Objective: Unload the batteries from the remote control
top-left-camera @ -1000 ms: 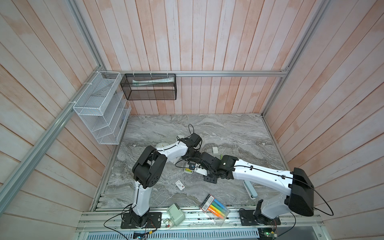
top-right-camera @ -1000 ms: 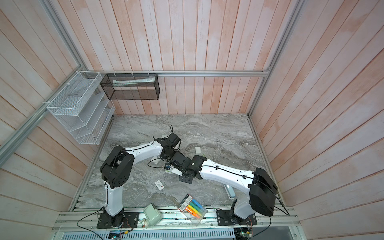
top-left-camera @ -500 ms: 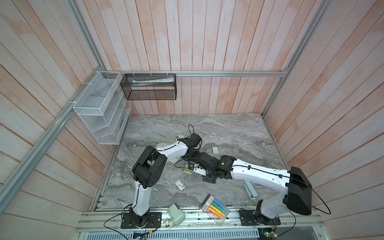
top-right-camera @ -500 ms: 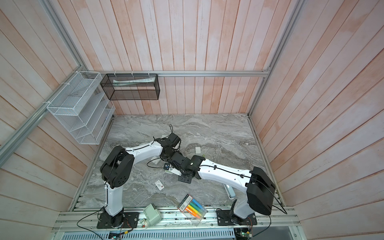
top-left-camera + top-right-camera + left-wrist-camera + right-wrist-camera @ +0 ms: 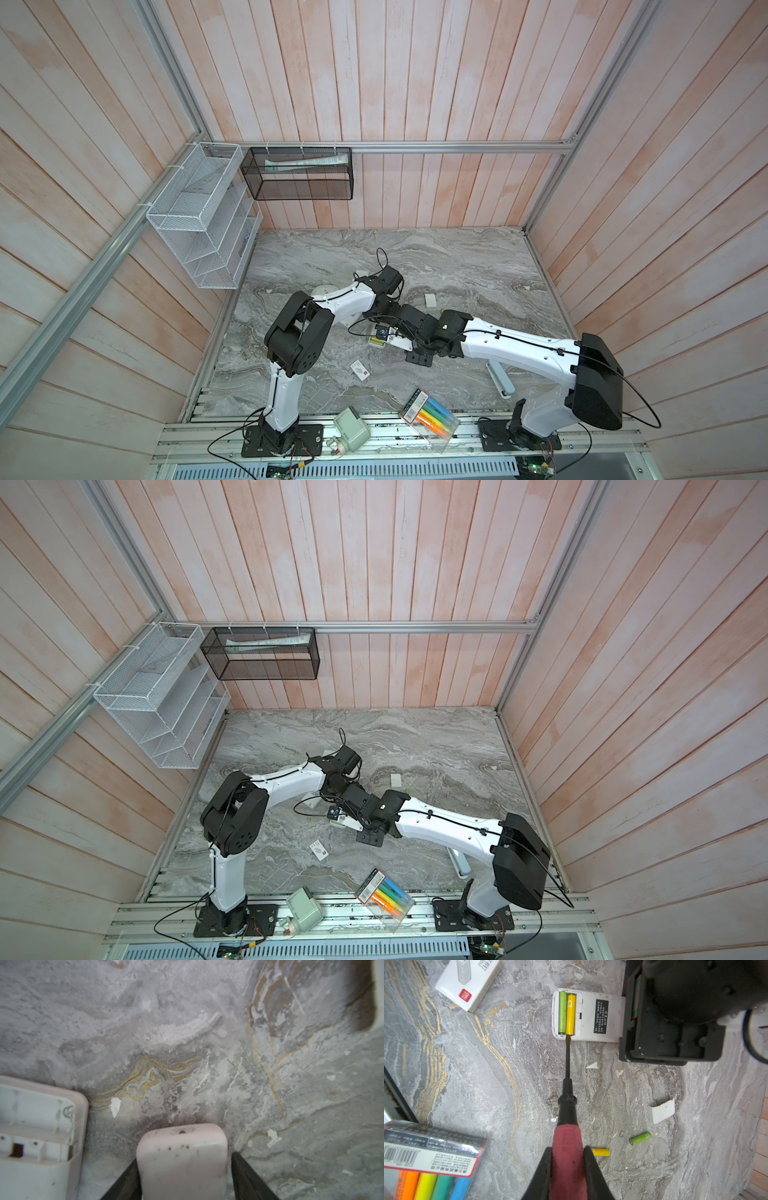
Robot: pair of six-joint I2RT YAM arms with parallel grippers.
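Note:
A white remote control point(image 5: 588, 1016) lies on the marble with its compartment open; a green and a yellow battery point(image 5: 566, 1014) sit inside, also seen in both top views point(image 5: 376, 341) point(image 5: 338, 820). My right gripper point(image 5: 568, 1148) is shut on a red-handled screwdriver point(image 5: 566, 1147), whose tip touches the end of the yellow battery. My left gripper point(image 5: 184, 1156) straddles the remote's other end point(image 5: 182, 1157): one finger is against it, the other a sliver off. Two loose batteries, yellow point(image 5: 600, 1152) and green point(image 5: 640, 1138), lie on the table.
A second white casing with an empty compartment point(image 5: 35, 1136) lies beside the left gripper. Near the loose batteries is a white battery cover point(image 5: 661, 1110). A small white box point(image 5: 467, 982) and a pack of marker pens point(image 5: 425, 1159) lie on the screwdriver's other side.
The right arm has edged slightly further left toward the remote. The left arm holds its place.

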